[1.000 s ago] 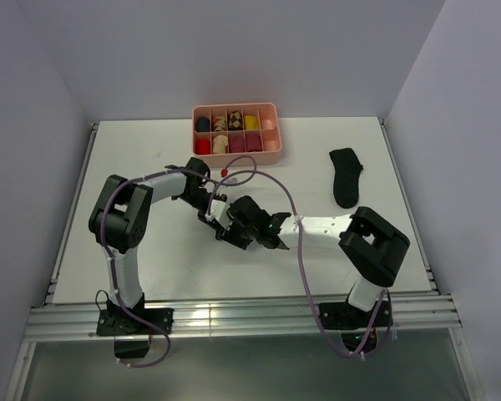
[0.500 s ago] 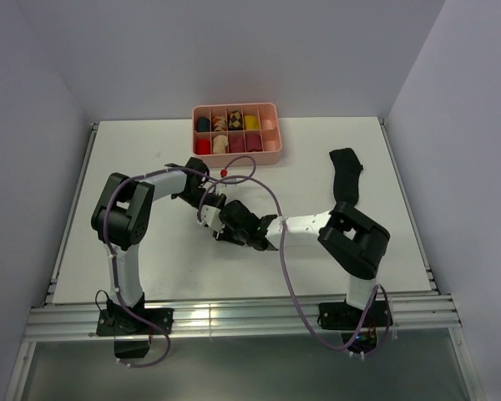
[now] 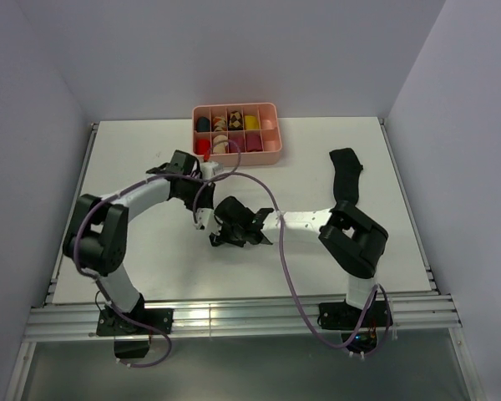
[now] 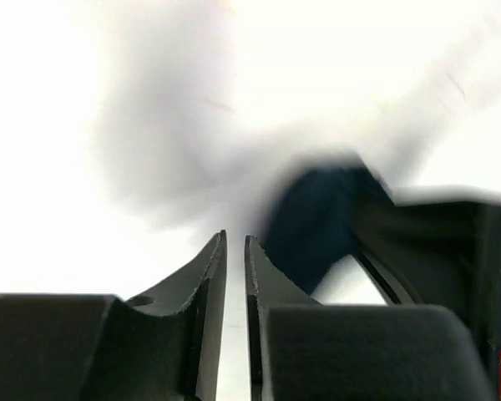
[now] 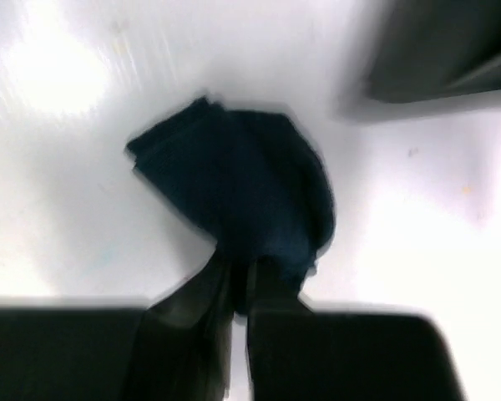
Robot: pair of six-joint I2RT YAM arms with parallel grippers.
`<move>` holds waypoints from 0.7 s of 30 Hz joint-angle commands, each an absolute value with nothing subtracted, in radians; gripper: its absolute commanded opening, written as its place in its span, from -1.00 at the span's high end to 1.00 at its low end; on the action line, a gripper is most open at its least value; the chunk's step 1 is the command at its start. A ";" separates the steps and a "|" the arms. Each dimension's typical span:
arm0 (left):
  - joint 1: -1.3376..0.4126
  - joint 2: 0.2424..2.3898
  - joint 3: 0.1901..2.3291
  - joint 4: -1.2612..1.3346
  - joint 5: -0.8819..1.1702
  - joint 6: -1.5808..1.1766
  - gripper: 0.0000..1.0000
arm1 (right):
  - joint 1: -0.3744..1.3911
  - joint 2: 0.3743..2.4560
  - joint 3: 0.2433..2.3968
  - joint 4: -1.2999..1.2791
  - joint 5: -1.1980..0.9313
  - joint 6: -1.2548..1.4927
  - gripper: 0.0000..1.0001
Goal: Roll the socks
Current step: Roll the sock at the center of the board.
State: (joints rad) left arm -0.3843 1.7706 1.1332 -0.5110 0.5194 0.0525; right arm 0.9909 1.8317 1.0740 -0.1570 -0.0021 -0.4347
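A bunched black sock [image 5: 234, 184] lies on the white table. My right gripper [image 5: 240, 263] is shut on its near edge. In the left wrist view the same sock [image 4: 313, 221] shows as a dark blur just right of my left gripper [image 4: 235, 238], whose jaws stand open by a narrow slit with nothing between them. From above, the two grippers meet at mid-table, the left gripper [image 3: 203, 219] beside the right gripper [image 3: 223, 232], and the bunched sock is lost among their dark parts. A second black sock [image 3: 346, 175] lies flat at the right.
A pink divided tray [image 3: 259, 159] with rolled items in its compartments stands at the back of the table, just behind my left wrist. Cables loop over both forearms. Grey walls close in the table on the left, right and back.
My right gripper has closed on the bunched sock and come down a little. My left gripper has parted slightly, and the left arm's elbow has swung outward to the left.
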 commanded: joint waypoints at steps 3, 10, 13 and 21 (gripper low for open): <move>-0.353 1.554 1.059 -0.206 0.128 -0.081 0.59 | 0.976 1.864 1.132 -0.340 -0.138 -0.400 1.00; -0.319 1.343 0.873 -0.023 -0.104 -0.155 0.61 | 0.925 1.936 1.242 -0.486 -0.290 -0.379 1.00; -0.318 1.223 0.776 0.052 -0.195 -0.140 0.63 | 0.896 1.971 1.290 -0.543 -0.345 -0.364 1.00; -0.316 0.951 0.611 0.051 0.010 0.050 0.59 | 0.809 2.114 1.460 -0.708 -0.563 -0.331 1.00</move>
